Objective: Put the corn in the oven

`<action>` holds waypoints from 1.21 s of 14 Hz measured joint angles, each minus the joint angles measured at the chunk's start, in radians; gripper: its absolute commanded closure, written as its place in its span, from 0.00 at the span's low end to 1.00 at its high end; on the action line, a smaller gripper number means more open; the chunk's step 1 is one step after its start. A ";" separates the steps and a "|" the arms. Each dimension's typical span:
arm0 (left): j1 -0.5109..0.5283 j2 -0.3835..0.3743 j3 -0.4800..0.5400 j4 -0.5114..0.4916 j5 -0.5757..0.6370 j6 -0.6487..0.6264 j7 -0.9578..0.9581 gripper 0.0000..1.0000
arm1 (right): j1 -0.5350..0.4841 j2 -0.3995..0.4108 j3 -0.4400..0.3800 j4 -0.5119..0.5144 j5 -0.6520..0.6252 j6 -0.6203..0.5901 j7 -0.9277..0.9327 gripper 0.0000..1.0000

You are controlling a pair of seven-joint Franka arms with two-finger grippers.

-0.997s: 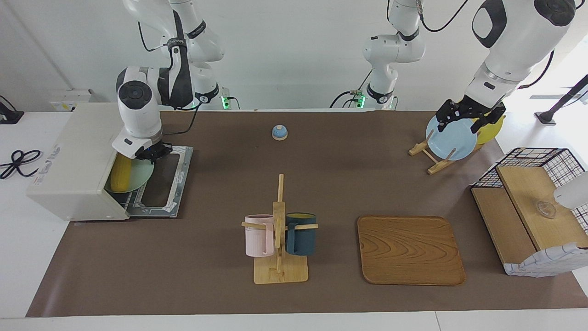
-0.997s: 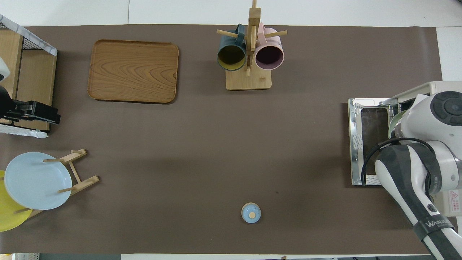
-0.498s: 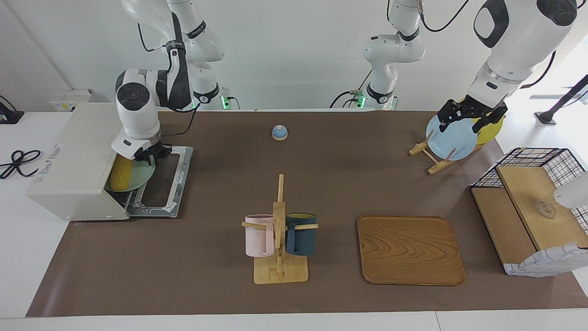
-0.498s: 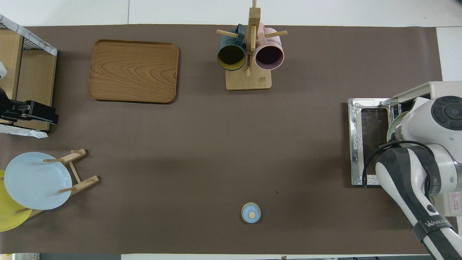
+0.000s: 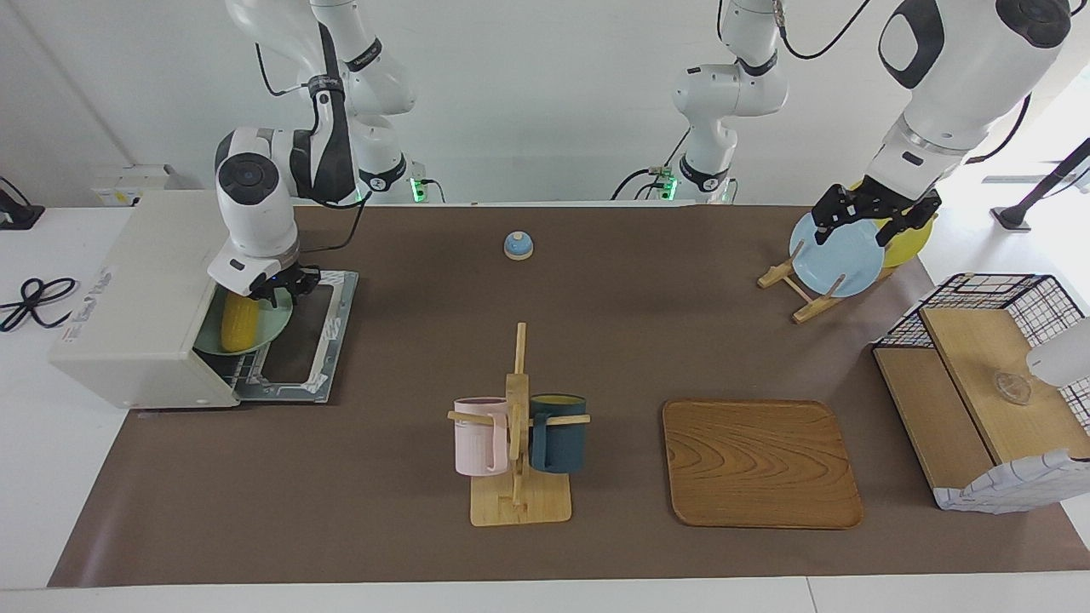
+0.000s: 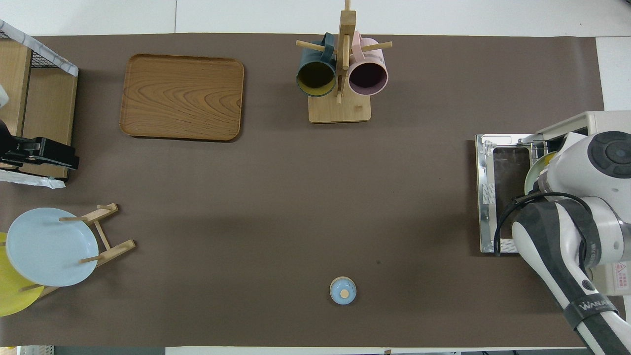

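Note:
The corn [image 5: 238,322] lies on a pale green plate [image 5: 266,330] on the wire rack at the mouth of the cream-white oven [image 5: 136,289], at the right arm's end of the table. The oven's door [image 5: 311,336] is open and lies flat. My right gripper [image 5: 278,288] is at the plate's rim that is nearer to the robots, part open. In the overhead view my right arm covers the corn, and only the plate's edge [image 6: 530,173] and the door [image 6: 503,197] show. My left gripper [image 5: 870,218] waits, open, over the plate rack.
A blue plate [image 5: 834,255] and a yellow plate [image 5: 909,243] stand in a wooden rack. A small blue bell [image 5: 518,245], a mug tree with two mugs [image 5: 519,426], a wooden tray [image 5: 760,464] and a wire shelf basket [image 5: 988,383] stand on the brown mat.
The plate with the corn has shifted a little out of the oven and turned, so the corn looks shorter. My right gripper has opened a little. The left gripper has hardly moved.

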State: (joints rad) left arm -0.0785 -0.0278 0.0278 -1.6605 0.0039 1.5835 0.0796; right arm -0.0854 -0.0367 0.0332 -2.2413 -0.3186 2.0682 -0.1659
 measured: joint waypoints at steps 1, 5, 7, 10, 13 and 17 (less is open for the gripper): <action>0.000 0.000 0.000 0.000 0.000 0.000 0.000 0.00 | 0.001 0.000 0.003 0.006 0.000 -0.001 0.000 0.68; 0.001 0.000 0.000 0.000 0.000 0.000 0.000 0.00 | 0.072 -0.005 0.011 0.075 0.000 -0.114 0.052 0.71; 0.001 0.000 0.000 0.000 0.000 0.000 0.000 0.00 | 0.138 -0.010 0.013 0.126 0.010 -0.205 0.131 0.89; 0.001 0.000 0.000 0.000 0.000 0.000 0.000 0.00 | 0.211 -0.016 0.018 0.135 0.085 -0.235 0.286 1.00; 0.001 0.000 0.000 0.000 0.000 0.000 0.000 0.00 | 0.212 -0.011 0.018 0.064 0.182 -0.130 0.342 1.00; 0.002 0.000 0.000 0.000 0.000 0.000 0.000 0.00 | 0.210 0.000 0.013 -0.081 0.187 0.012 0.404 1.00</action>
State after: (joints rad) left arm -0.0765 -0.0278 0.0277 -1.6605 0.0039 1.5836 0.0796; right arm 0.1244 -0.0370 0.0459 -2.3224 -0.1313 2.0804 0.2377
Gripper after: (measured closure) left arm 0.000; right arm 0.991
